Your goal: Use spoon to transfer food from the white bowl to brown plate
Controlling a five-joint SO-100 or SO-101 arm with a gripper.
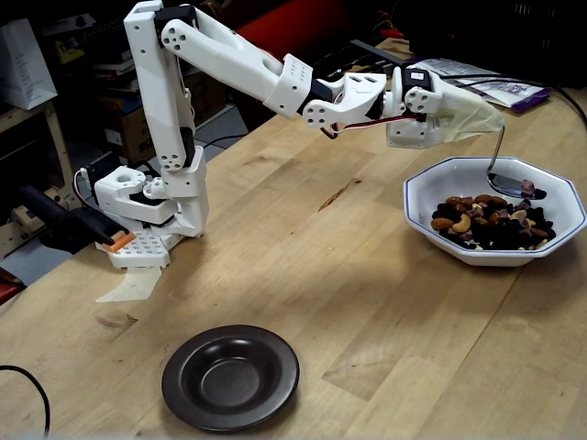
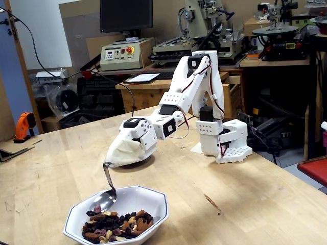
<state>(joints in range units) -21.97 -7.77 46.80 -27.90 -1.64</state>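
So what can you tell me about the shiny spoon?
The spoon is silver, shiny metal, with an oval bowl and a thin curved handle. The top of the handle vanishes into a pale cloth-like cover wrapped over the arm's end, so the fingers gripping it are hidden. The spoon hangs down, lifted clear above the food inside the white bowl. A few pieces, pinkish and dark, sit in its scoop, best seen in a fixed view.

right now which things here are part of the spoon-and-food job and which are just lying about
Job:
- spoon, held by the gripper under a cloth cover
- food
- white bowl
- brown plate, empty

Lying about:
- papers on the table's far edge
- orange drill
- monitor on the back bench
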